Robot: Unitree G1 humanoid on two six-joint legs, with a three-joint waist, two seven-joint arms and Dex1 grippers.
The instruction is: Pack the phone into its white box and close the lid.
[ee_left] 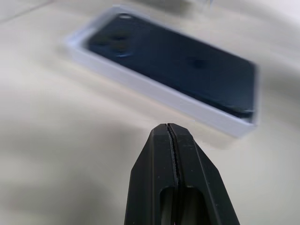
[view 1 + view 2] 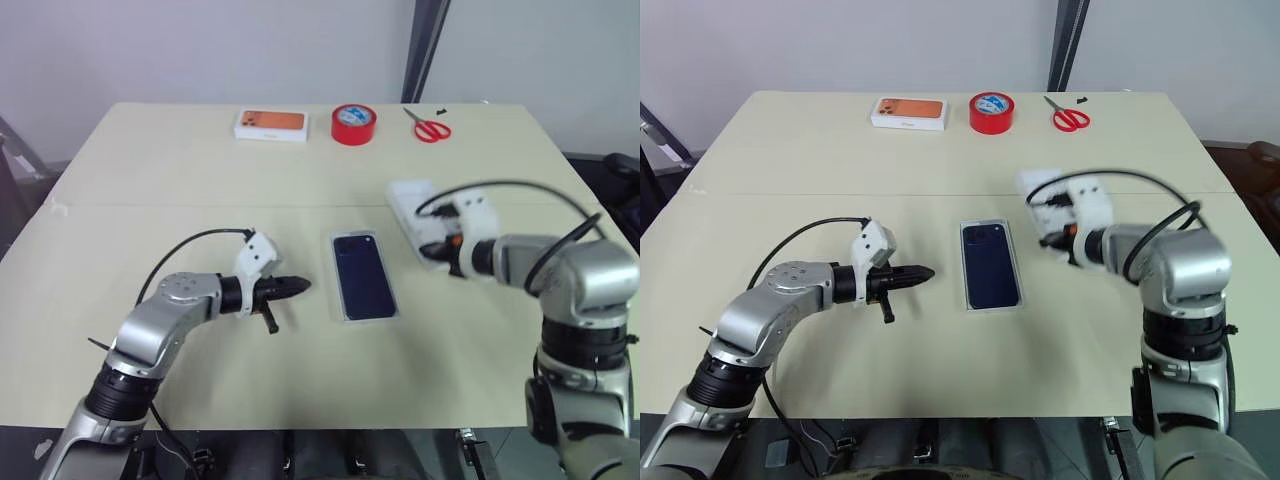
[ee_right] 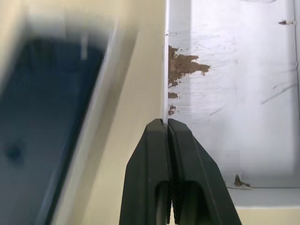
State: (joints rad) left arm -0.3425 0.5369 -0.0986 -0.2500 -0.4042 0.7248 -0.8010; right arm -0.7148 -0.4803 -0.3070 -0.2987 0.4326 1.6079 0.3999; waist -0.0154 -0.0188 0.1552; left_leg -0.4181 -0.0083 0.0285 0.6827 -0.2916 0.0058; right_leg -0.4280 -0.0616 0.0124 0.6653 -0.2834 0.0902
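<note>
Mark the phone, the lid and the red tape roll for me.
phone (image 2: 363,277), left eye view: middle of its dark back.
lid (image 3: 234,93), right wrist view: plain white inside face.
red tape roll (image 2: 992,113), right eye view: its red outer wall.

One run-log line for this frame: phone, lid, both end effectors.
phone: inside white box | lid: off, pinched at its wall by right end effector | left end effector: shut, empty, beside box
</note>
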